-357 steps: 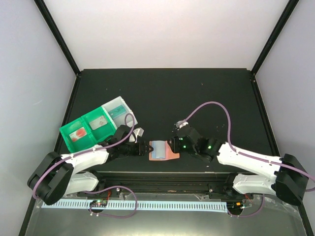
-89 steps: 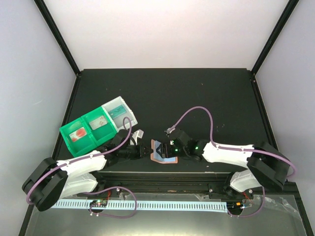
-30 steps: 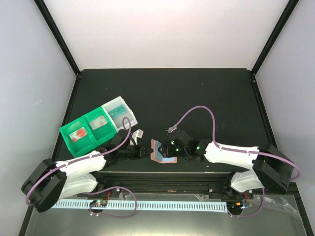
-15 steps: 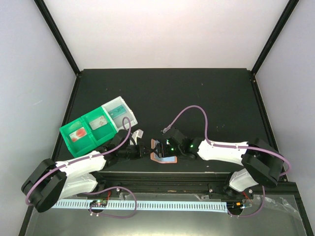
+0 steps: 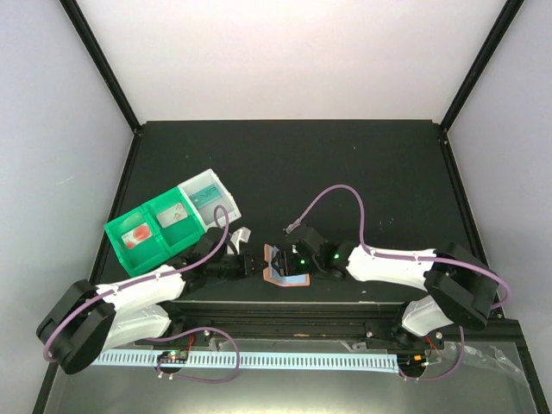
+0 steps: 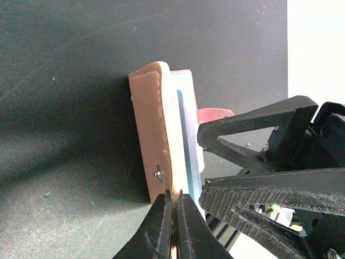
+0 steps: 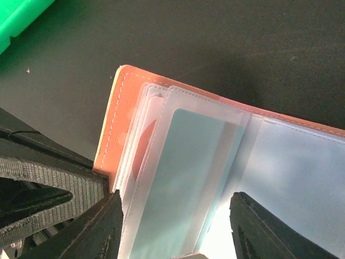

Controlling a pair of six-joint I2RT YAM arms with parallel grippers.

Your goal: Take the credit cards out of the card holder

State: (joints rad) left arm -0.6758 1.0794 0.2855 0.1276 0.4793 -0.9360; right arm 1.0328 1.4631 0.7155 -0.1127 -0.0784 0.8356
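Changed: over the last second the right pincer (image 7: 178, 232) has slid leftward over the small salmon-brown leather-like bifold card holder (image 5: 285, 274). In the last half second it barely moved.
Meaning: it is probably lining up on a card; none is out yet.
Hold: the left pincer (image 6: 175, 197) is together, clamped on the raised cover's edge, propping the card holder open.
Reach: the right pincer's fingers stand apart, straddling the clear sleeves and gripping nothing.
Card: a thin teal plastic credit card (image 7: 183, 178) sits inside the front sleeve.
Location: the card holder lies at the near edge of the black surface (image 5: 345, 172), between both pincers.
Room: open surface lies beyond and to the right; the green-and-white compartment tray (image 5: 159, 226) lies left, apart.
Tight spot: the pincers nearly touch at the cover.
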